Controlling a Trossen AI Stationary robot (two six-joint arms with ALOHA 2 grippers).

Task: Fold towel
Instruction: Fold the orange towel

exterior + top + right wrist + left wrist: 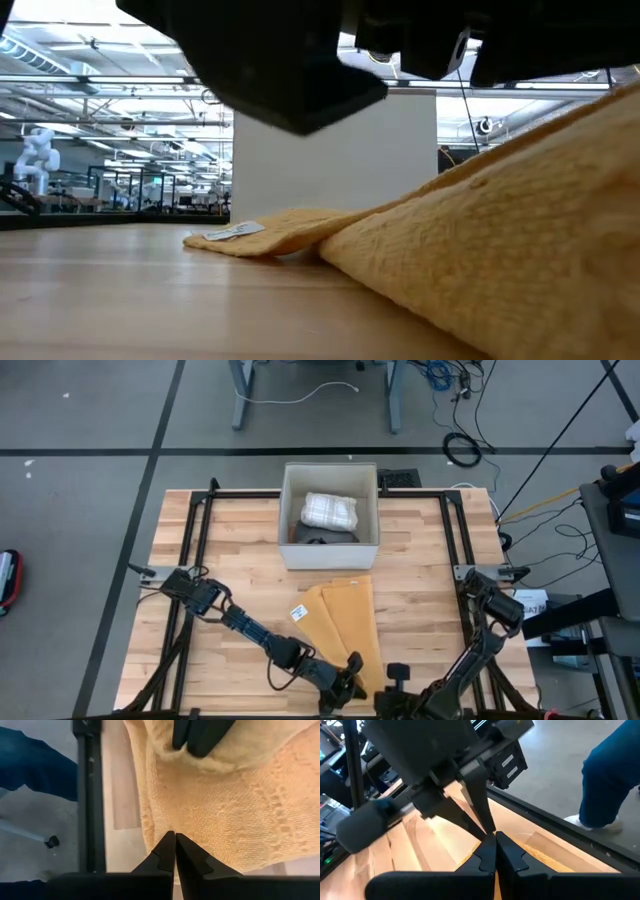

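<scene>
The wooden table (420, 580) is seen from above, the white bin (330, 550) at its back. The yellow towel (345, 622) is laid just before that bin, soft and limp, best taken by its near corners. That near edge is pinched by the left gripper (350, 678); the right gripper (397, 678) is closed beside it.

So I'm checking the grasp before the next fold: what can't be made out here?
- High view: the right gripper is partly cut off by the bottom edge.
- Low view: arm hardware hides the yellow towel grasp.
- High view: the dark item under the checked cloth in the white bin is covered.
</scene>
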